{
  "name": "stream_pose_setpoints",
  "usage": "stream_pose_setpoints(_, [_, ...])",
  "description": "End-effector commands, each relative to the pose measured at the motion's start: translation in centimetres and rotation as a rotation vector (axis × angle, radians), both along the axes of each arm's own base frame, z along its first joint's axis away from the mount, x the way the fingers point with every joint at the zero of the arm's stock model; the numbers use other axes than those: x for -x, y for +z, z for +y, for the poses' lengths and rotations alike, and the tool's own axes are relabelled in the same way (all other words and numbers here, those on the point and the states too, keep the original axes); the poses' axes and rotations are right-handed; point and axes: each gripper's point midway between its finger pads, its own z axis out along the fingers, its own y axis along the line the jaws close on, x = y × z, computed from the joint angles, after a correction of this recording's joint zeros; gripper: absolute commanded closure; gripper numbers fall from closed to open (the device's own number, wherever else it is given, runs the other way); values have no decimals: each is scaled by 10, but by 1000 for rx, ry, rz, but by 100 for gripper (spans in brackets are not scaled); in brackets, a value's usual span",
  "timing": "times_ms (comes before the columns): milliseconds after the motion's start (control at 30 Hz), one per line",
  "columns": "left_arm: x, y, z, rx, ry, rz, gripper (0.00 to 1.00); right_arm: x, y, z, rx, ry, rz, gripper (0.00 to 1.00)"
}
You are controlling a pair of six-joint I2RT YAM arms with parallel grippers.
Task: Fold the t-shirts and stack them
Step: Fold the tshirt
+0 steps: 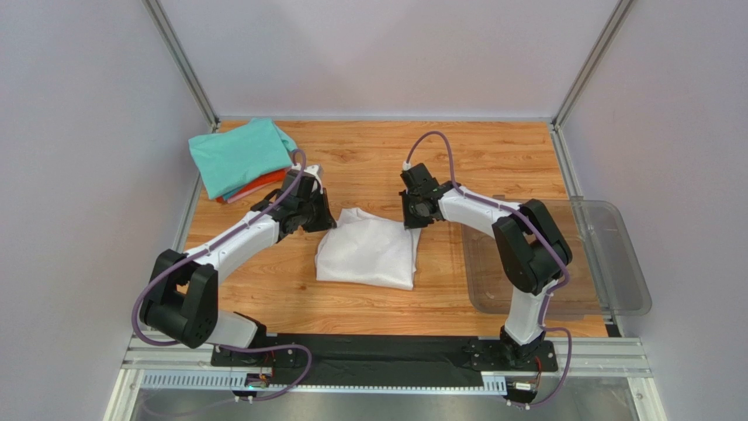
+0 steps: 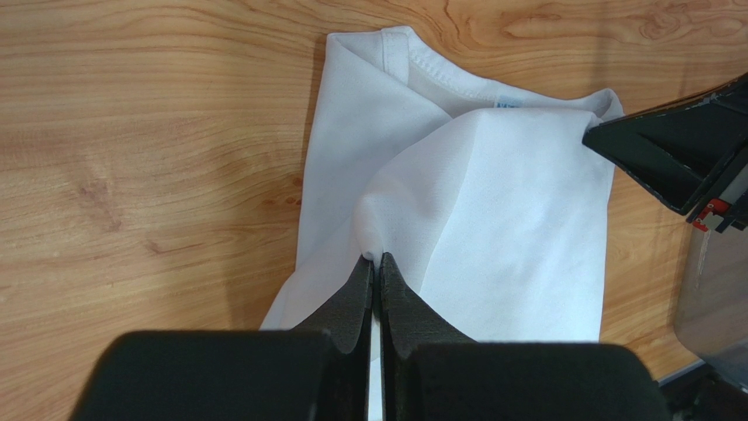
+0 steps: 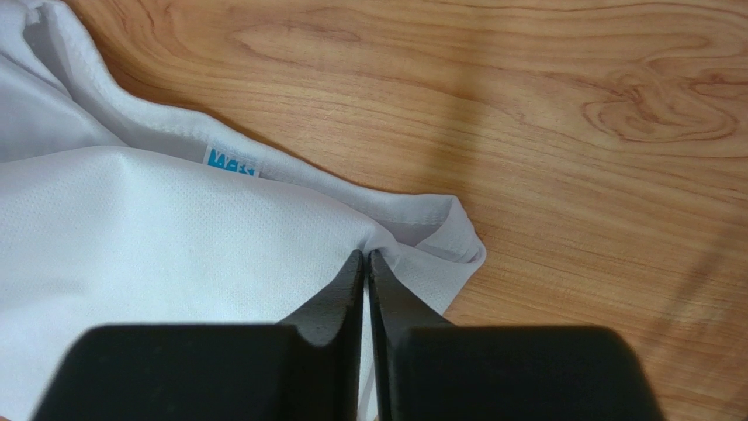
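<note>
**A:** Where is the white t-shirt [image 1: 367,250] placed?

**B:** It is laid on the table [image 1: 492,158] at the centre of the top view, between the two arms, and is seen doubled over. Its collar edge, marked by the blue neck label [image 3: 233,161], is turned toward the upper part of the frame.

**A:** And what is held?

**B:** The left gripper [image 2: 375,259] is pressed fully together, with a pucker of the upper cloth layer pinched at its tips at the shirt's upper left corner. The right gripper [image 3: 364,256] is likewise closed to a slit on the cloth at the upper right corner, just beside the collar.

**A:** By which relation is the coming move governed?

**B:** By the line between the two pinches. It is run left to right across the frame, along the collar edge. The rest of the shirt is spread from both grippers toward the bottom of the frame, where the arm bases are. The held layer is judged to be nearly lined up with the collar, so a level lowering and release on both sides is probably called for.

**A:** And the stack?

**B:** The teal t-shirt [image 1: 241,156], with pink and orange-red edges shown beneath it, is set at the upper left, well apart from the white one and nearer the left arm. The clear bin [image 1: 614,263] is placed at the right edge.
</note>
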Motion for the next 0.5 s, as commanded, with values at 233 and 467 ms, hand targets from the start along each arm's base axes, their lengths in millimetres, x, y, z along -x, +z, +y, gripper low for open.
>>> stream_pose_setpoints(233, [-9, 42, 1, 27, -1, -129, 100, 6, 69, 14, -169, 39, -147, 100])
stream_pose_setpoints(467, [-3, 63, -6, 96, -54, -236, 100, 35, 82, -14, -178, -40, -202, 100])
